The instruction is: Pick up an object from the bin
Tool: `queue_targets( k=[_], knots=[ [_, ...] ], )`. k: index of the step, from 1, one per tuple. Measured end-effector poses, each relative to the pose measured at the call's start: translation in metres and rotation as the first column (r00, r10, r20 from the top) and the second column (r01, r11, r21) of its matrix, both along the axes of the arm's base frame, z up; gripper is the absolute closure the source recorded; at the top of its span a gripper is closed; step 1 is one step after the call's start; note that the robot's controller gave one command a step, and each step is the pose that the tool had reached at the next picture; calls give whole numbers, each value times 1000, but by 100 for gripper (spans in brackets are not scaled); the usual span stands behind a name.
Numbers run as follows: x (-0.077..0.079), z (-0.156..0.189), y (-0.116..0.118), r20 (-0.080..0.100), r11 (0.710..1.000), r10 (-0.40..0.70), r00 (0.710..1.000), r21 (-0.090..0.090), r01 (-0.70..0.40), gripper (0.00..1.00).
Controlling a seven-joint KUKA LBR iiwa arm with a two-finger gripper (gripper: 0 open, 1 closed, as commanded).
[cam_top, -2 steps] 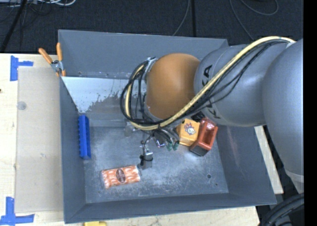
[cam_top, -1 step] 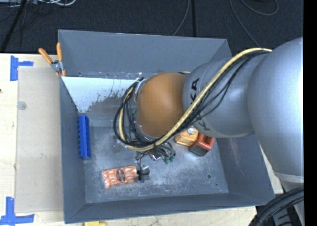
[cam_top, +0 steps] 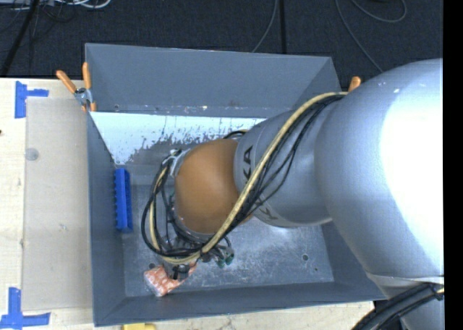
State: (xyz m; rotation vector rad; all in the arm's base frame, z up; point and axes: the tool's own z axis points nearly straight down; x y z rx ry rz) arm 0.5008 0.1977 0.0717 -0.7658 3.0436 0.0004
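End effector (cam_top: 179,268) sits low in the grey metal bin (cam_top: 210,82), toward the front-left corner as the camera sees it. It's tucked under the wrist's rounded orange cover (cam_top: 206,189) and a loop of black and yellow cables (cam_top: 155,221). I can't tell whether it's apart or together from this angle, so I'm not calling a grasp.

Nearest thing is a small crumpled pink-orange piece, wrapper-like (cam_top: 160,281). It lies on the bin floor just inside the front wall, left of centre. It's just beside the end effector's tip, on the side nearer the camera. I can't tell if they touch, and nothing shows it being held.

A small dark-green bit (cam_top: 226,258) lies on the floor just to the camera's right of the tip, partly under the cables.

A long blue ridged plastic bar (cam_top: 122,200) lies flat along the left wall, lengthwise front to back. It's farther back than the pink-orange piece and apart from the cables.

The big grey arm body (cam_top: 362,169) comes in from the right, over the right half of the bin.
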Motion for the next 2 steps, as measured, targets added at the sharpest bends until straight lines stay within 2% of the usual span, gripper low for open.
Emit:
queue_targets(
  k=[2],
  knots=[
    [0, 1, 0, 1, 1000, -2, 1000, 0, 2, 100]
  ],
)
